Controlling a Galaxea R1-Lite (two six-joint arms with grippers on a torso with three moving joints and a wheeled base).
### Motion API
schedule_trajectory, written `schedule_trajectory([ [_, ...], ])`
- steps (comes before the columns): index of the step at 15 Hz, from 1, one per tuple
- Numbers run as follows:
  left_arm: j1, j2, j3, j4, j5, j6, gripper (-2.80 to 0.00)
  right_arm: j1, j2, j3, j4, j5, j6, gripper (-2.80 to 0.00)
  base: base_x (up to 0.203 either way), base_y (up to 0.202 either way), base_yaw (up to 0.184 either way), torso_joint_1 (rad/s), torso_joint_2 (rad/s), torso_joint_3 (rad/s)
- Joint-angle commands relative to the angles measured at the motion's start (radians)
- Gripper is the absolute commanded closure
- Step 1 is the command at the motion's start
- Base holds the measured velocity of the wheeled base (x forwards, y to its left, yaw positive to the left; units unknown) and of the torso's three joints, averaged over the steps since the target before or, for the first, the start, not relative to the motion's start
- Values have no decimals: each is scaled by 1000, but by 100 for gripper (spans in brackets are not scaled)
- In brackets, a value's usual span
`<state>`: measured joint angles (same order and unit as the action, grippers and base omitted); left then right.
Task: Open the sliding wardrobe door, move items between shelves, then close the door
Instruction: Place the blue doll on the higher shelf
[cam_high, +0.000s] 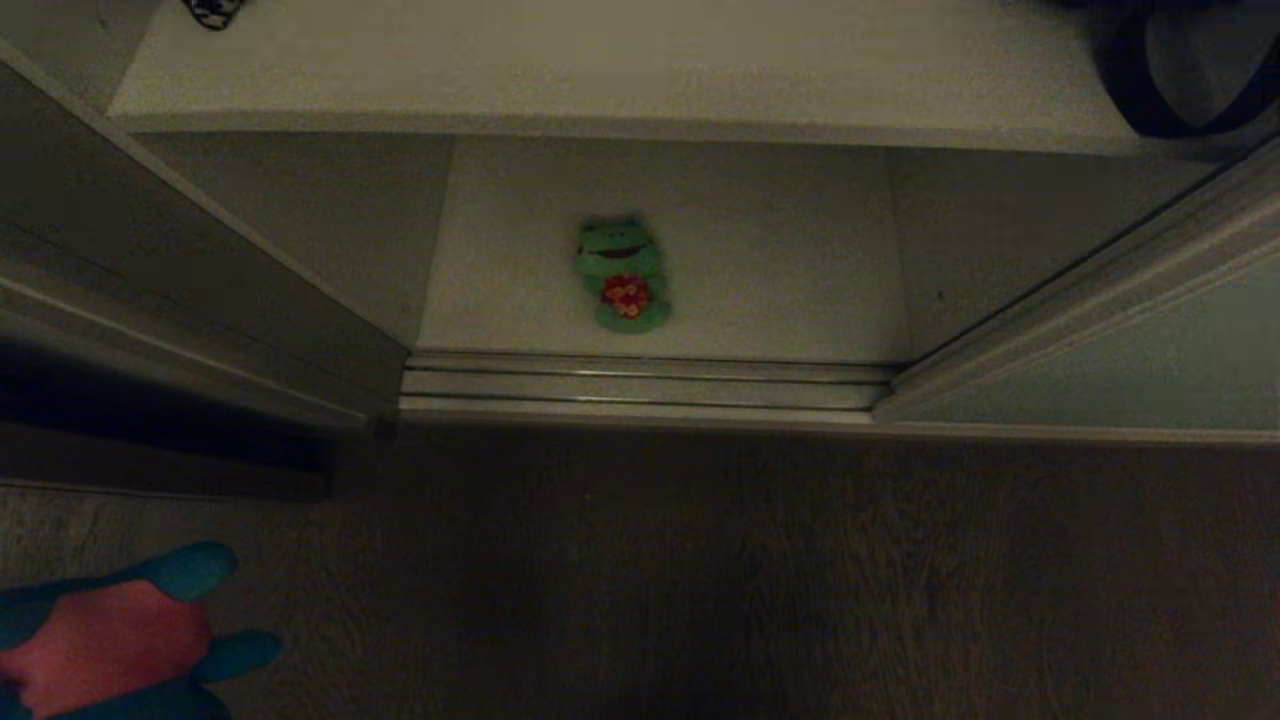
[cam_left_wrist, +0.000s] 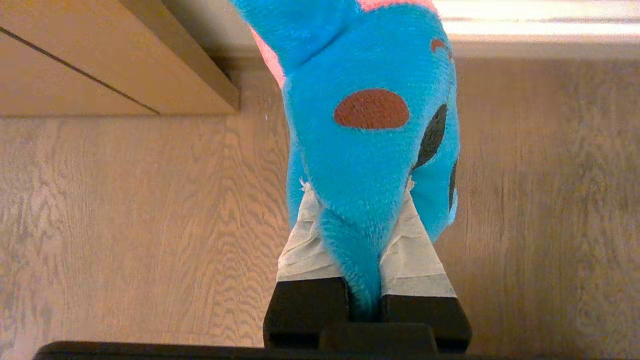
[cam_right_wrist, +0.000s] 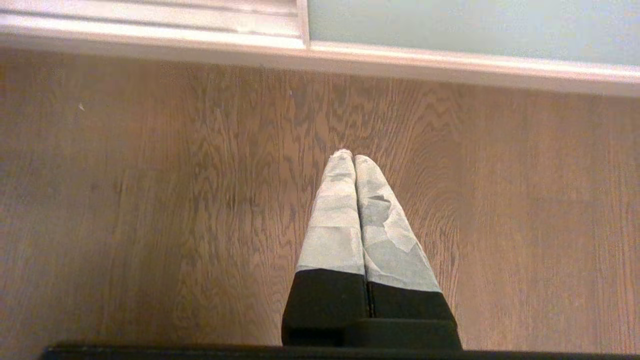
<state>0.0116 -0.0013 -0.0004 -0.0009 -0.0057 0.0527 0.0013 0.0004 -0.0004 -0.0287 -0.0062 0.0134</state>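
So the room was pretty dim: wood-grain floor (cam_high: 700, 580) running up to the wardrobe's metal floor track (cam_high: 645, 385), and the wardrobe stood open in front of us. The sliding wardrobe door (cam_high: 1120, 370) was pushed off to the side of our right end effector (cam_right_wrist: 354, 156), just ahead of it across a strip of floor. Inside we could see two white shelves, the lower shelf (cam_high: 780, 280) at the bottom and the upper shelf (cam_high: 620, 70) above it, with a black bag strap (cam_high: 1150, 90) poking in at one corner.

Our left end effector (cam_left_wrist: 357, 195) was clamped on the teal-blue plush toy (cam_left_wrist: 370, 125), which stuck out ahead of the fingers, over bare floor and short of the track. The right one was pinched closed on nothing, fingertips touching, hanging over the floor. The green plush toy (cam_high: 622, 272) lay flat on the lower shelf, well ahead of both end effectors and past the track.

What could go wrong, we figured: the grip looked like it had only a thin fold of plush, so a quick swing could let it slip out. The upper shelf's front edge also overhung the lower one, so reaching in low could snag the toy or the wrist. And dropping the blue one onto the green toy might leave it lopsided or nudge it toward the track, where it'd jam the door.
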Motion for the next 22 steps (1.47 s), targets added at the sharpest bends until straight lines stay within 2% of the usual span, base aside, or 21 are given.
schedule_trajectory([
  [1,1,4,-1,-1,0,1,0,0,-3,-1,0,0,0,0,0,0,0,2,2,198],
  [22,1,4,0,-1,-2,-7,0,0,-3,0,0,0,0,0,0,0,0,2,2,200],
])
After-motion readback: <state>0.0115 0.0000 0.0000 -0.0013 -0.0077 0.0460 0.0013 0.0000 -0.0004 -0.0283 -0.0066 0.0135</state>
